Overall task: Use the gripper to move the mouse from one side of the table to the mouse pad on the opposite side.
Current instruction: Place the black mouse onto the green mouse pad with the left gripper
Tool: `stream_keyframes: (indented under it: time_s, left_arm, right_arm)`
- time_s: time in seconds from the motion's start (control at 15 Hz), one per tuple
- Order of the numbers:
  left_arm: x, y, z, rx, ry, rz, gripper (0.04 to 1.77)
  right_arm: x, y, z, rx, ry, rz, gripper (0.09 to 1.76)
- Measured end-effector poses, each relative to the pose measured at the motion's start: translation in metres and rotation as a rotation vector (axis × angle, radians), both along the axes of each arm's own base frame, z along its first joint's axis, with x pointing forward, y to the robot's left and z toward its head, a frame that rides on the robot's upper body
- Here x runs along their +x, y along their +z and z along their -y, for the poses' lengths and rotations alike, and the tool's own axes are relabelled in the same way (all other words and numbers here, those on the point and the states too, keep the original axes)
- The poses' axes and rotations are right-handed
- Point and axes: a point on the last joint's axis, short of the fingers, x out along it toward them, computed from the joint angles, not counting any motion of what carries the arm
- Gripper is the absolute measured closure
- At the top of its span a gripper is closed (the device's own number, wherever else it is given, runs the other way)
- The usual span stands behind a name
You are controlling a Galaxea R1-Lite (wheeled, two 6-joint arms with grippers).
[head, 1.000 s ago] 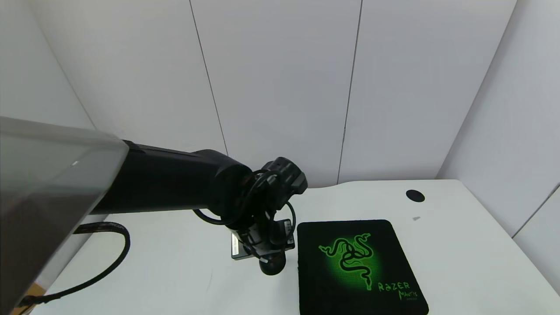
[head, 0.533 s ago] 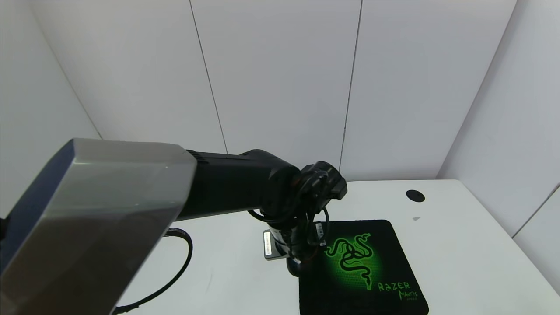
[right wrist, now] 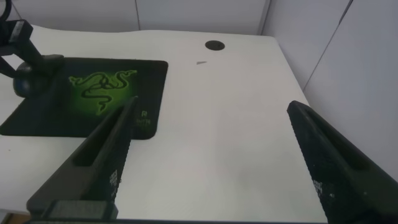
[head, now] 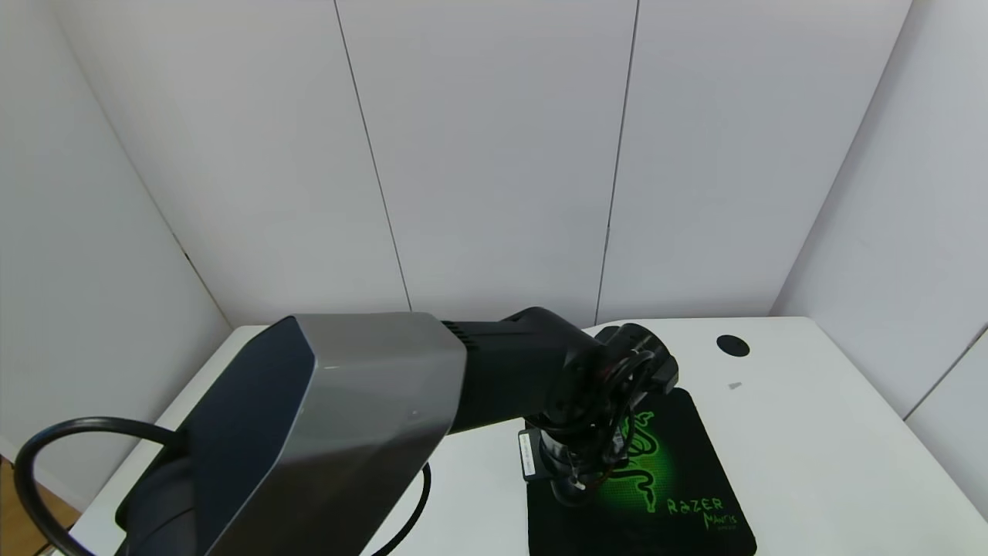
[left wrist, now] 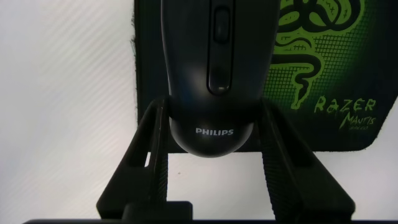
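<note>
The left gripper [left wrist: 214,134] holds its jaws clamped on the glossy black oval mouse [left wrist: 214,68] above the black rectangular green-logo mouse pad [left wrist: 329,74] for placing.

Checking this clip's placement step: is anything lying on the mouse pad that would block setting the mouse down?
Nothing visible does. The left gripper holds the mouse over the near-left part of the mouse pad, whose visible surface is bare. The right gripper is open, off to the side over the table.

A glossy black oval plastic mouse [left wrist: 214,74] carries small white "PHILIPS" lettering; beneath it, the black rectangular mouse pad [left wrist: 348,127] shows a glowing green snake logo and green "RAZER" lettering; the matte desk top [head: 810,448] around it is white.
</note>
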Motion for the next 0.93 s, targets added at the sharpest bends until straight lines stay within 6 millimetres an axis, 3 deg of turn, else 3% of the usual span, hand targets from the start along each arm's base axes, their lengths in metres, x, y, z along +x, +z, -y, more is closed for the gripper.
stream_keyframes:
  time_s: [0.4, 0.93]
  left_arm:
    - [-0.005, -0.024, 0.020, -0.004, 0.000, 0.027, 0.91]
    - [-0.004, -0.046, 0.027, 0.019, -0.007, 0.024, 0.92]
  right_arm:
    - [0.000, 0.000, 0.000, 0.000, 0.000, 0.000, 0.14]
    - [0.000, 0.000, 0.000, 0.000, 0.000, 0.000, 0.14]
